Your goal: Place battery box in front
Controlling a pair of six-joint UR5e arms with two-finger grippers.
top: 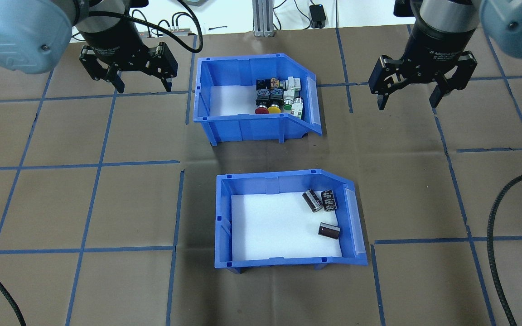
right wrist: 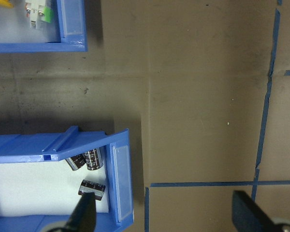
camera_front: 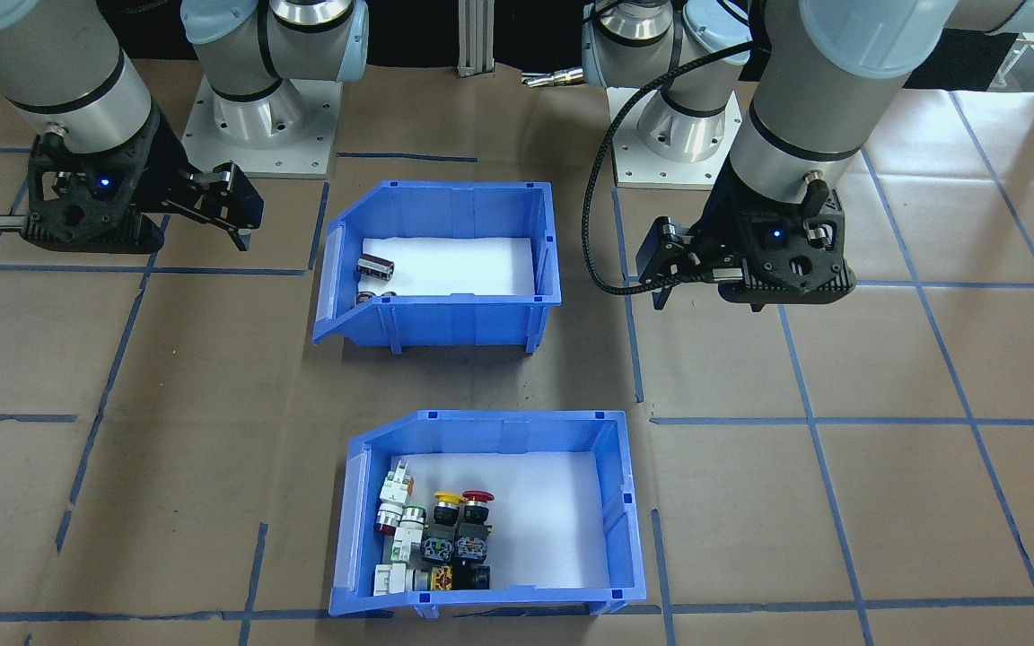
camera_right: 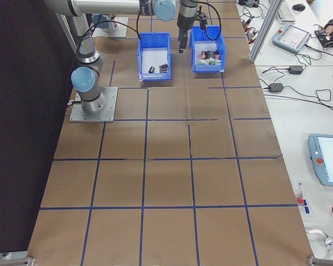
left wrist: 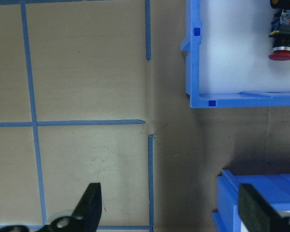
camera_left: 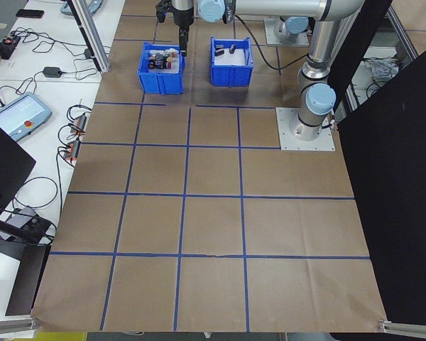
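Observation:
The battery box (top: pixel 288 261), a blue bin with a white foam liner, sits on the robot's side of the table's middle. Three dark cylinders (top: pixel 329 231) lie at its slanted end. In the front-facing view the battery box (camera_front: pixel 445 314) is the farther bin. My left gripper (top: pixel 125 82) hangs open over bare table, beside the gap between the two bins and close to the battery box. My right gripper (top: pixel 408 96) is open too, above the table beyond the box's slanted end. In the right wrist view the battery box (right wrist: pixel 120 179) lies under the left finger of the right gripper (right wrist: pixel 164 212).
A second blue bin (top: pixel 252 127) with red, yellow and white push-button switches stands just beyond the battery box, on the operators' side. A strip of brown table separates them. Blue tape lines (top: pixel 98 164) grid the table. A black cable (top: pixel 492 226) hangs at the right.

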